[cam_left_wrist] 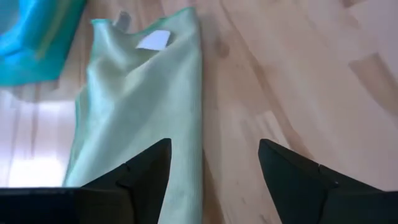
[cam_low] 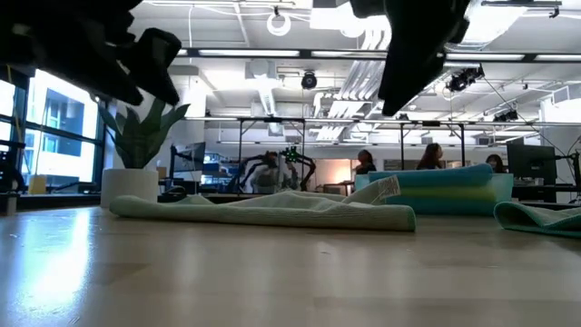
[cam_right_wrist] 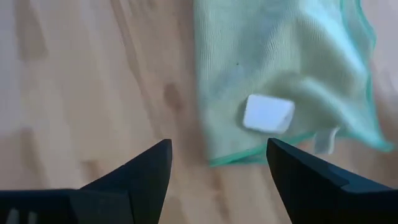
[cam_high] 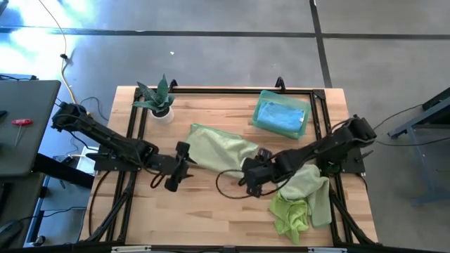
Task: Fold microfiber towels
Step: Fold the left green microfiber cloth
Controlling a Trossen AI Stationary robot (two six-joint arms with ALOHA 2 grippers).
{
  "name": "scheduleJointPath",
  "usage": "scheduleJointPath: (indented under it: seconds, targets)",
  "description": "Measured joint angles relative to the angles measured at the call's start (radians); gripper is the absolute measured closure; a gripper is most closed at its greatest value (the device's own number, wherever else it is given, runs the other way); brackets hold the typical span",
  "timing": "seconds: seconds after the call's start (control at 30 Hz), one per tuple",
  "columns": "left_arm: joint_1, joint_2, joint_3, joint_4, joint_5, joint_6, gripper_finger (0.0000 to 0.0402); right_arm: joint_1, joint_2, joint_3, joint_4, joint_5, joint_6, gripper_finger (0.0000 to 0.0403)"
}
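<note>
A wooden surface [cam_high: 211, 211] seen from above, with two dark robot arms reaching toward its middle. A pale sage green towel [cam_high: 219, 149] lies folded into a long band across the centre of the surface, with a white tag [cam_right_wrist: 268, 114] showing near one end. The left gripper [cam_high: 179, 169] sits at the towel's left end, its jaws apart and holding nothing. The right gripper [cam_high: 254, 169] sits at the towel's right end, jaws also apart and empty. A stack of folded light blue towels [cam_high: 281, 116] rests near the far right corner. A heap of unfolded lime and mint green towels [cam_high: 302, 200] lies along the right edge, toward the near corner. A small spiky plant in a white pot [cam_high: 159, 102] stands near the far left corner.
</note>
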State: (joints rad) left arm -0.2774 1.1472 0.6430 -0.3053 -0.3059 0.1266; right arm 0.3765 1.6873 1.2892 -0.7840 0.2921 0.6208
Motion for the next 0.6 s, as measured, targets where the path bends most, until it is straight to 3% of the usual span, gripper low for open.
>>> scheduleJointPath:
  seconds: [0.1, 0.2, 0.47, 0.6]
  targets:
    - [0.010, 0.026, -0.004, -0.001, 0.014, -0.009, 0.0172, 0.019, 0.041, 0.000, 0.006, 0.066, -0.101, 0.0148]
    - [0.009, 0.042, -0.030, 0.014, -0.026, -0.026, 0.0172, 0.036, 0.068, 0.000, 0.025, 0.123, -0.092, 0.0148]
    - [0.024, 0.098, -0.152, 0.117, -0.085, -0.067, 0.0173, 0.092, 0.152, -0.002, 0.110, 0.128, -0.082, 0.0149]
    - [0.035, 0.111, -0.180, 0.198, -0.180, -0.038, 0.0173, 0.123, 0.191, -0.002, 0.147, 0.138, -0.105, 0.0149]
